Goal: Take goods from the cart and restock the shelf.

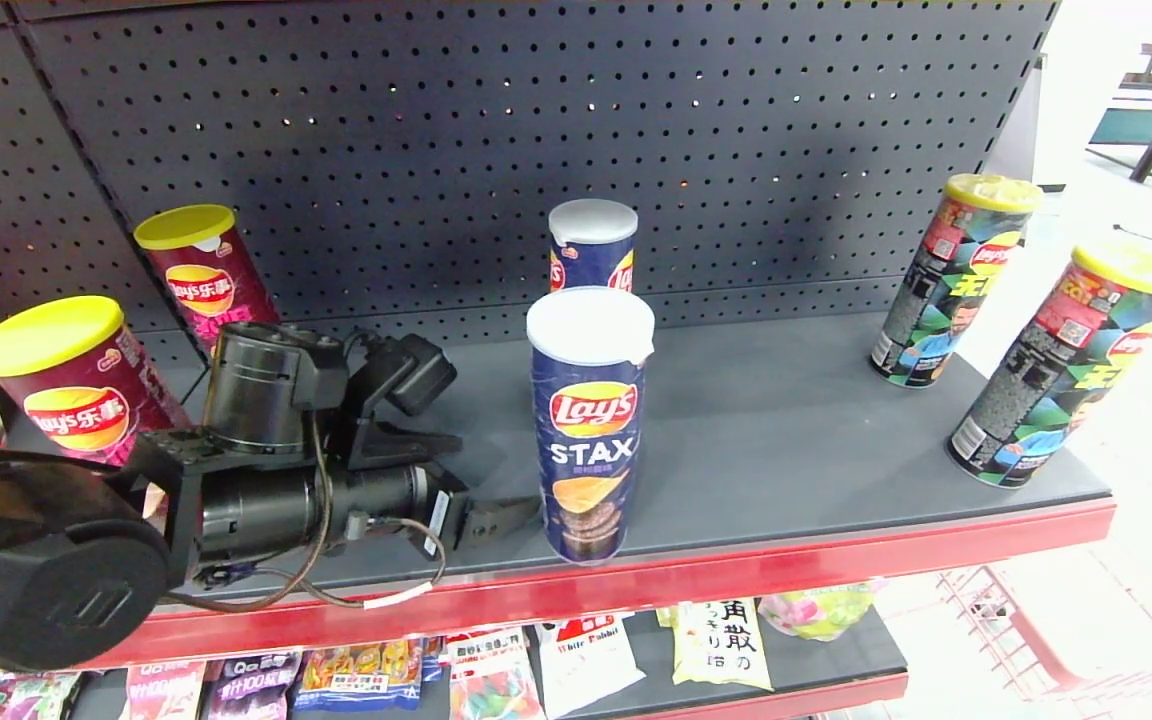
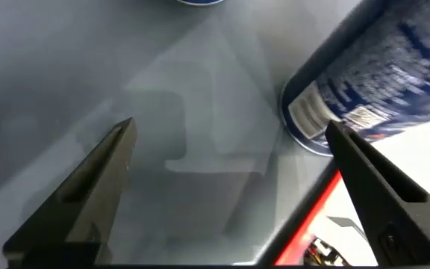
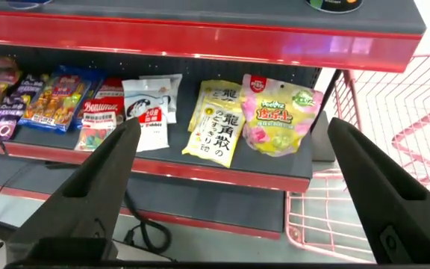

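You have the blue cylindrical can (image 1: 588,425), capped with a flat white lid, standing upright at the front edge of the matte grey shelf (image 1: 786,430) with its glossy red lip. Your left tool (image 2: 230,157) sits just beside it, black wedge fingers spread, empty. Your right tool (image 3: 230,172) gapes too, near the pink wire cart (image 3: 424,127).

A shop: a dark perforated metal back panel (image 1: 436,120) fills the upper frame, tall cardboard crisp tubes (image 1: 588,420) stand on a grey, red-edged shelf (image 1: 786,430), colourful snack packets (image 3: 219,123) lie below, and a pink wire cart (image 3: 405,127) is at lower right.
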